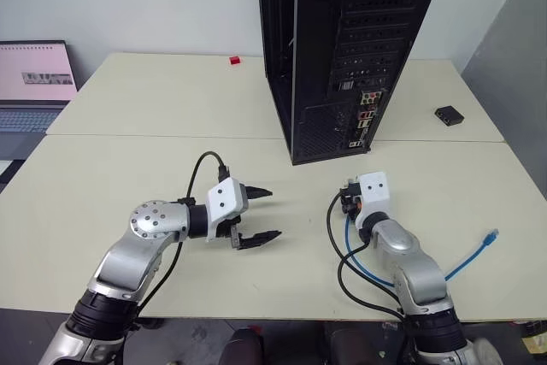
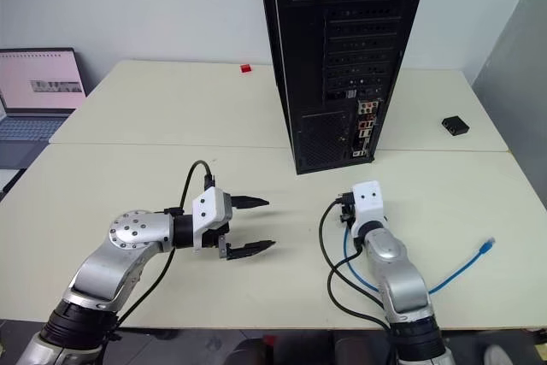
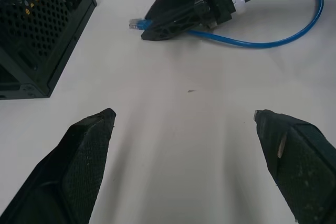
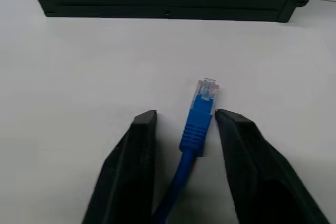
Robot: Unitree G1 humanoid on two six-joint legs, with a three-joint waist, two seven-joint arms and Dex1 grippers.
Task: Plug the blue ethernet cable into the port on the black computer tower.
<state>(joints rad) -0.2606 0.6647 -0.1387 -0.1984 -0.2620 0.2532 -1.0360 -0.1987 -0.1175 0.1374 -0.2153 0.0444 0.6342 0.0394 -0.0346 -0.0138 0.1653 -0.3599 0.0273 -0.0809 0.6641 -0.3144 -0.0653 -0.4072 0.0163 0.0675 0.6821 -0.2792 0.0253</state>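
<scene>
Right pincer closing around the cable's plug end, short of the tower.

Nearest, the thin bright blue ethernet cable curled loose on the matte cream table, its far plug lying free at right. It looked light, limp and springy; best held on the ribbed boot behind the brittle clear clip. The right gripper straddled that boot, fingers nearly shut, contact unclear. The left gripper stood wide open, empty. Farther off, the black perforated-metal computer tower carried the port cluster.
</scene>
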